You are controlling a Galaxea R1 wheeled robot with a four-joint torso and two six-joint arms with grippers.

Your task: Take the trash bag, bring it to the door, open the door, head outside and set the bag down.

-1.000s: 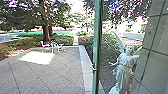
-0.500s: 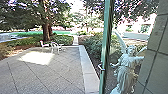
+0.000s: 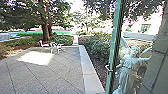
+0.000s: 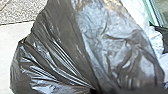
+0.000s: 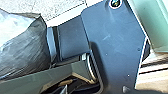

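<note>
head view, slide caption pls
Paved yard with white chairs before a tree, a green-edged door and winged statue at picture right

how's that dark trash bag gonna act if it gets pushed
The trash bag will probably fold and sag rather than hold its shape, since its film is creased all over. That glossy, thin-looking skin may also slide or tear.

Sun lights a patch of paving [image 3: 36, 57] near what look like chairs [image 3: 45, 45]. A pale statue [image 3: 128, 68] stands beside the wall [image 3: 159, 58].
</note>
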